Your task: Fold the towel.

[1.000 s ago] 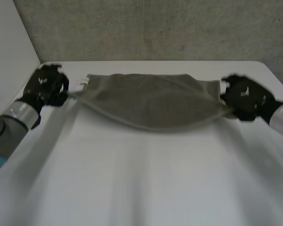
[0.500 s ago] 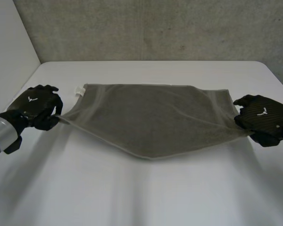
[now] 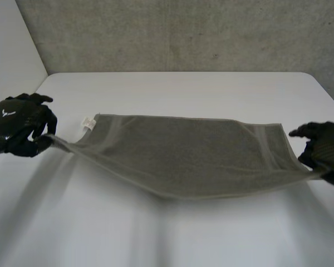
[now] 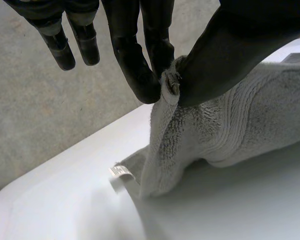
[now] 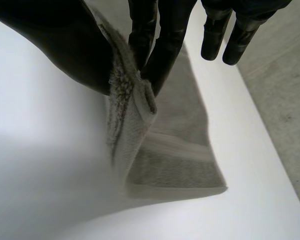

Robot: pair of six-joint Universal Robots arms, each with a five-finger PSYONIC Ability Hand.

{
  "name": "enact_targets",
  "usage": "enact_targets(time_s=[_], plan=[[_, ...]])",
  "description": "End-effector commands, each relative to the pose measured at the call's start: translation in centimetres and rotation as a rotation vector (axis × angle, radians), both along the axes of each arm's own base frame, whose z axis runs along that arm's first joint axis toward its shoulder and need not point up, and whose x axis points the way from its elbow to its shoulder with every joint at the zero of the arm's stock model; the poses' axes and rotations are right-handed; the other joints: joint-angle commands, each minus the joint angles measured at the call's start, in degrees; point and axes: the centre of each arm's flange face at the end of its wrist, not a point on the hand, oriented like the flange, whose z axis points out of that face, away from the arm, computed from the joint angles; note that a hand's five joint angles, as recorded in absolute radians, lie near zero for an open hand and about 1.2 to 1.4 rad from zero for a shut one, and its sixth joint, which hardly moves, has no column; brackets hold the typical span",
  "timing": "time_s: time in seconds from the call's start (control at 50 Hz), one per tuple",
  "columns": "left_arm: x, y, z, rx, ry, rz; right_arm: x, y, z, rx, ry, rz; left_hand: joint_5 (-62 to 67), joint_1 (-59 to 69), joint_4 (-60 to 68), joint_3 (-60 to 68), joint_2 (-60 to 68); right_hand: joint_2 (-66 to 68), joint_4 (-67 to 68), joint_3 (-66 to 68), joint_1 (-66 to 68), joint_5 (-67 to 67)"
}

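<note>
Currently left hand (image 3: 16,125), right hand (image 3: 325,149) fingers each pinch towel (image 3: 183,161) corner; white label (image 3: 89,122) writing unreadable.

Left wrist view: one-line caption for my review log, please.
Left hand pinches a corner of the grey towel, holding it above the white table.

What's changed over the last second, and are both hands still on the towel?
The left hand and right hand have pulled back toward the robot and apart, dragging the towel nearer across the table. Unchanged: each hand pinches a corner between thumb and fingers, towel stretched between them, far edge on the table.
</note>
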Motion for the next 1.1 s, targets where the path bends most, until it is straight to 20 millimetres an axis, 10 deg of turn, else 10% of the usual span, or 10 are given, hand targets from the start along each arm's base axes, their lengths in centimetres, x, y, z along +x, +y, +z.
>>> enact_targets(time_s=[0.02, 0.12, 0.5, 1.1], plan=[[-1.6, -2.6, -0.1, 0.009, 0.000, -0.066, 0.8, -3.6, -0.1, 0.058, -0.083, 0.015, 3.4, 7.1, -2.7, -2.2, 3.0, 3.5, 1.6, 0.9, 5.8, 3.8], [-4.8, -5.8, -1.9, 0.046, -0.055, -0.042, 1.7, -8.3, -2.3, 0.125, -0.032, -0.070, 3.4, 7.1, -2.7, -2.2, 3.0, 3.5, 1.6, 0.9, 5.8, 3.8], [-7.9, -13.2, -6.5, -0.059, 0.035, 0.038, 5.4, -14.7, -5.9, 0.003, -0.122, -0.244, 3.4, 7.1, -2.7, -2.2, 3.0, 3.5, 1.6, 0.9, 5.8, 3.8], [-9.2, -15.8, -9.7, -0.250, 0.075, 0.161, 7.4, -18.7, -12.1, -0.081, -0.234, -0.351, 3.4, 7.1, -2.7, -2.2, 3.0, 3.5, 1.6, 0.9, 5.8, 3.8]])
